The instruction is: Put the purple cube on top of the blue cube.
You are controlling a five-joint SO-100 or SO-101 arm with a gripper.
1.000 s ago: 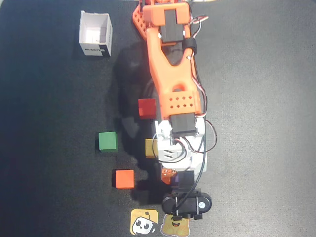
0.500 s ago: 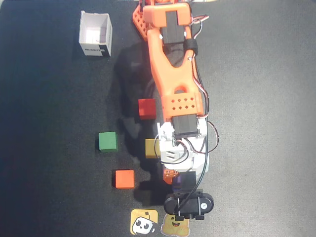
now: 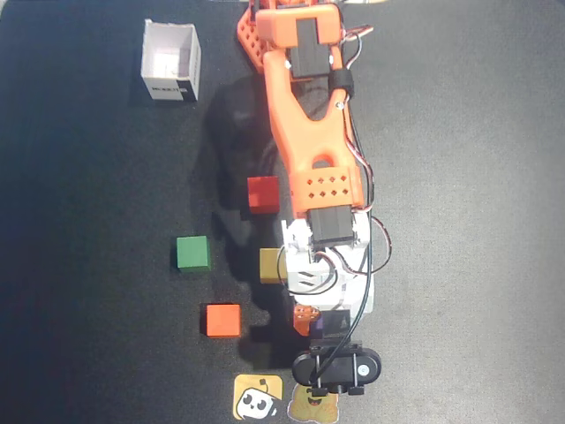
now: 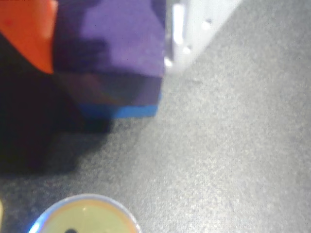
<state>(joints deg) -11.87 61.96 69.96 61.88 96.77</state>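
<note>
- In the wrist view the purple cube (image 4: 114, 46) fills the upper left, held between an orange finger (image 4: 26, 31) on its left and a white finger (image 4: 194, 26) on its right; the jaws are clamped on it.
- Directly under the purple cube a strip of the blue cube (image 4: 131, 111) shows, its bright edge peeking out below the purple cube's lower face. Whether the two faces touch cannot be told from this blurred view.
- Below the blue cube, at the bottom edge, a round yellowish sticker (image 4: 85, 216) lies on the dark surface (image 4: 233, 155).
- In the overhead view the orange arm (image 3: 305, 115) reaches down the frame and hides both cubes; the gripper (image 3: 316, 325) sits just right of the orange cube (image 3: 222, 320).
- Above the orange cube are the green cube (image 3: 192, 253), the yellow cube (image 3: 269, 265) and the red cube (image 3: 263, 193).
- A white open box (image 3: 170, 60) stands well above the green cube.
</note>
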